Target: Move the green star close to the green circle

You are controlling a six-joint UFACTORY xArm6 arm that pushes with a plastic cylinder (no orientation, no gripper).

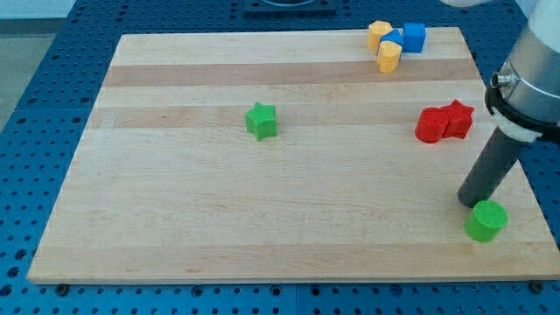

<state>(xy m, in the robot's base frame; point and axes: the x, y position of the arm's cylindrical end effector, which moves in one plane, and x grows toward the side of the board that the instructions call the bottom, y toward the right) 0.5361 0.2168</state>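
Resting near the board's centre, slightly left and far, the green star (261,121) lies well apart from the green circle (486,220) at the near right corner. My tip (471,203), a plain rod without fingers, touches the circle's far-left edge. Red blocks (444,122) sit right; yellow (383,45) and blue blocks (413,37) cluster far right on the wooden board (175,219).

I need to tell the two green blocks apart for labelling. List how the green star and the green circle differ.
Shape: the green star has points, the green circle is a round cylinder.
Place: the green star sits alone near the board's middle, the green circle near the view's bottom right corner.
Neighbour: my tip rests right beside the green circle, at its upper left; the green star is far from it.
Both are green and lie flat on the wooden board.
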